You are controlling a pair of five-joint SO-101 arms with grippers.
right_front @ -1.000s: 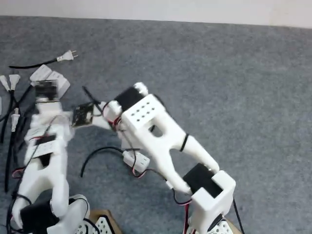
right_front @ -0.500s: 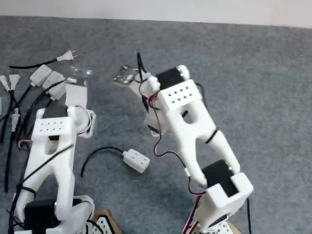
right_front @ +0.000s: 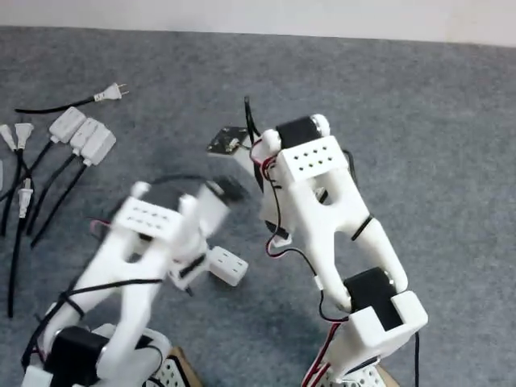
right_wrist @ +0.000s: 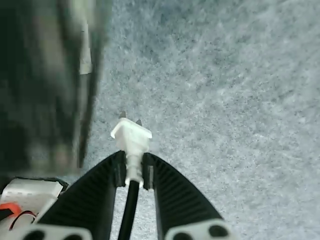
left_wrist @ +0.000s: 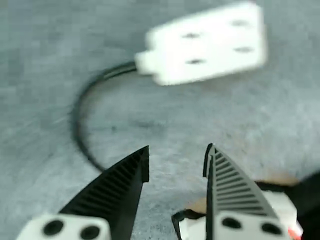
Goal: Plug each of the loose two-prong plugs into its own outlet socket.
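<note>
A white two-prong plug [right_wrist: 131, 134] on a black cord sits pinched between the fingers of my right gripper [right_wrist: 132, 161], prongs pointing away over grey carpet. In the high view the right arm [right_front: 316, 165] stands mid-table. A white outlet block [left_wrist: 205, 42] with a black cord lies on the carpet just ahead of my left gripper [left_wrist: 176, 150], which is open with nothing between its fingers. From above, the blurred left arm [right_front: 153, 226] hangs over the near side of that outlet block [right_front: 227, 266].
More white outlet blocks [right_front: 82, 135] with black cords lie at the far left. A loose plug [right_front: 110, 93] rests behind them, and other plugs [right_front: 16, 134] lie by the left edge. Grey carpet stretches to the right.
My left arm swung from the far-left outlets toward the centre and now sits over the lone outlet block. My right arm moved to the right, holding the plug.
</note>
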